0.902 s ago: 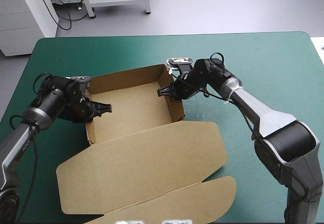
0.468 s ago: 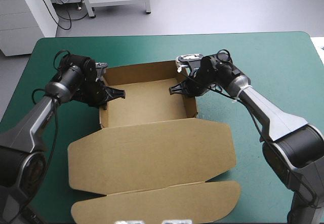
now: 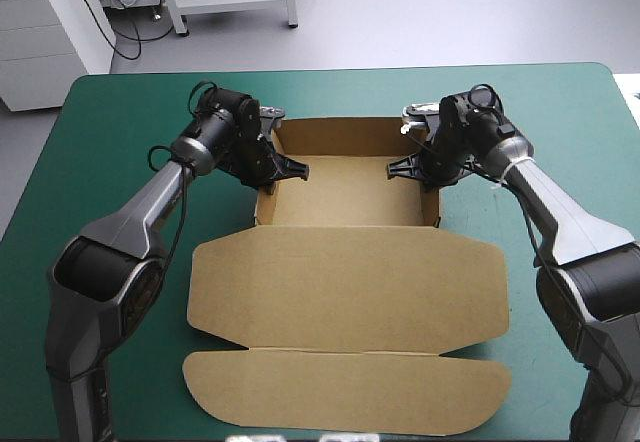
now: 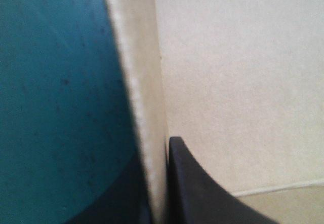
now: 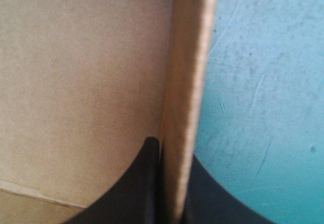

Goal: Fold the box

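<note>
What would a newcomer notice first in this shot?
The brown box in the middle of the teal-green table stands out first: an open tray with its wide lid lying flat toward the near edge. Next comes the symmetry. The left gripper is shut on the tray's left wall and the right gripper on its right wall, each with one black finger inside and one outside.

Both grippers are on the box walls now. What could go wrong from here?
The left gripper and right gripper each pinch a thin side wall of the box; uneven pulls could buckle or untuck them. The lid lies flat and unheld; moving the box may drag and skew it.
</note>
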You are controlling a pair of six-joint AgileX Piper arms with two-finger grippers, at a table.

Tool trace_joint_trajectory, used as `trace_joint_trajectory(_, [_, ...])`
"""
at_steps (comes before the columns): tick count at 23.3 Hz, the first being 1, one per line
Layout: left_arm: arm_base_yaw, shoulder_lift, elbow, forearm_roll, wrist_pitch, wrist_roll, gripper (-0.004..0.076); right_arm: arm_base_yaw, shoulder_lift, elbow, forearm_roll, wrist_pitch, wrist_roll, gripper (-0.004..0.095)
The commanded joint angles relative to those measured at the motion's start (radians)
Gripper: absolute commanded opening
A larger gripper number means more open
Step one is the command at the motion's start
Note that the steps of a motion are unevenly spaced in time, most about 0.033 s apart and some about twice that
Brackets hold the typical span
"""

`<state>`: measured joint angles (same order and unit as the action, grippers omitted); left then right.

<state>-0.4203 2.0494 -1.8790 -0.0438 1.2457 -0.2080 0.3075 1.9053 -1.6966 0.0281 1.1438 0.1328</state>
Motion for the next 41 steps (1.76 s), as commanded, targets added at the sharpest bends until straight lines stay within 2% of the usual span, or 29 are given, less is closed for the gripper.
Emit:
trace_joint_trajectory(1, [-0.029,-0.030,-0.036,0.014,0.050,0.063,-0.0010,0.001,-0.025,-0.029,0.021,0.047,-0.064,-0.0019])
trace_joint_trajectory(11, [-0.036,-0.022,-0.036,0.060,0.046,0.089,0.0014,0.001,-0.009,-0.032,-0.028,0.058,-0.047,0.0000])
trace_joint_trajectory(13, [-0.036,-0.022,-0.045,0.059,0.048,0.089,0.0095,0.001,-0.009,-0.048,-0.071,0.059,-0.047,0.0056])
trace_joint_trajectory(14, [-0.036,-0.022,-0.051,0.050,0.041,0.089,0.0189,0.001,-0.009,-0.063,-0.084,0.059,-0.047,0.0155])
trace_joint_trajectory(15, [-0.036,-0.022,-0.056,0.044,0.039,0.089,0.0228,0.001,-0.009,-0.070,-0.089,0.059,-0.047,0.0213])
trace_joint_trajectory(16, [-0.036,-0.022,-0.068,0.044,0.039,0.089,0.0321,0.001,-0.009,-0.082,-0.097,0.059,-0.047,0.0370])
trace_joint_trajectory(17, [-0.036,-0.022,-0.079,0.044,0.038,0.089,0.0388,0.001,-0.009,-0.089,-0.107,0.059,-0.047,0.0468])
trace_joint_trajectory(19, [-0.036,-0.022,-0.102,0.051,0.044,0.091,0.0478,0.001,-0.009,-0.110,-0.151,0.059,-0.047,0.0531])
trace_joint_trajectory(21, [-0.036,-0.024,-0.142,0.072,0.048,0.091,0.0508,0.001,-0.013,-0.145,-0.169,0.059,-0.047,0.0532])
trace_joint_trajectory(29, [-0.036,-0.101,-0.363,0.198,0.049,0.091,0.0504,0.001,-0.085,-0.378,-0.177,0.059,-0.102,0.0531])
trace_joint_trajectory(31, [-0.036,-0.134,-0.388,0.224,0.049,0.091,0.0470,0.001,-0.107,-0.380,-0.177,0.059,-0.101,0.0530])
trace_joint_trajectory(35, [-0.036,-0.205,-0.408,0.260,0.049,0.115,0.0327,0.001,-0.128,-0.380,-0.174,0.059,-0.022,0.0530])
trace_joint_trajectory(37, [-0.036,-0.267,-0.405,0.330,0.049,0.130,0.0151,0.001,-0.134,-0.378,-0.188,0.059,-0.018,0.0530])
trace_joint_trajectory(39, [-0.036,-0.316,-0.385,0.369,0.050,0.161,0.0020,-0.001,-0.134,-0.378,-0.209,0.061,-0.010,0.0530])
trace_joint_trajectory(41, [-0.036,-0.371,-0.360,0.388,0.050,0.165,-0.0008,-0.001,-0.134,-0.378,-0.213,0.061,0.009,0.0530])
